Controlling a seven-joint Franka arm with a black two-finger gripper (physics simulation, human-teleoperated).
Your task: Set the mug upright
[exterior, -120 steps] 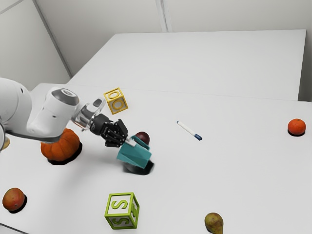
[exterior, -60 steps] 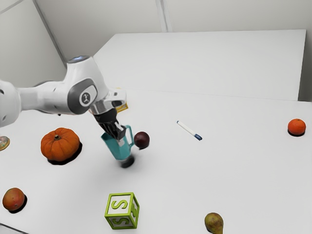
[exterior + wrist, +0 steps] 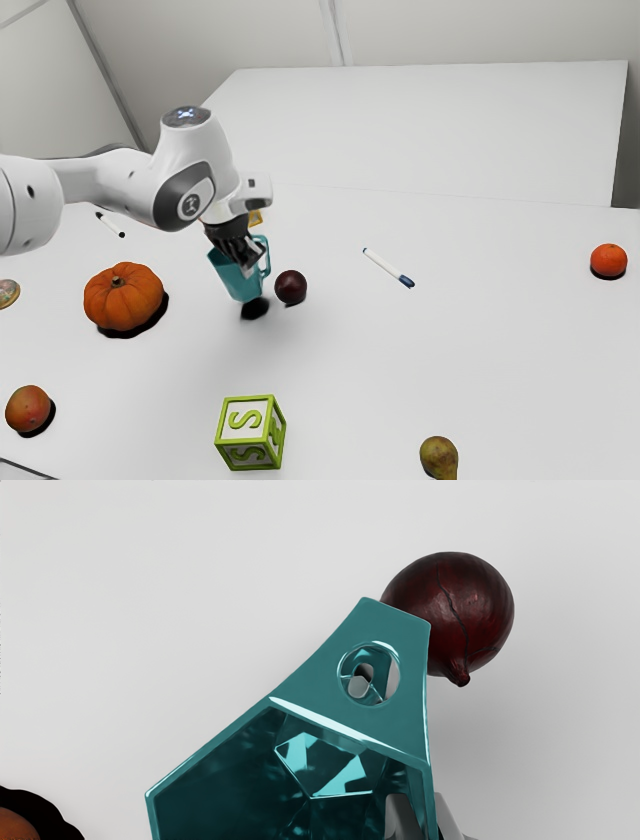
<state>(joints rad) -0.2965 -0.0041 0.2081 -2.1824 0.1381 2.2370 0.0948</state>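
Observation:
The black gripper points down in the exterior view, shut on the wall of the teal mug. Slightly tilted, the mug has its opening up and its handle toward the exterior view's right; a dark shadow lies below its base. In the wrist view the gripper has one finger inside the mug and the other outside, with the wall pinched between them. The wrist view looks into the mug, past its handle.
A dark red onion sits close beside the mug's handle side. A pumpkin lies toward the exterior view's left, a green letter block nearer the camera. A yellow block is partly behind the hand. A marker lies beyond the onion.
My hand has swung from sideways to pointing down, turning the mug from its strong tilt to nearly upright. Over the last half second, hand and mug shifted slightly toward the table's far side.

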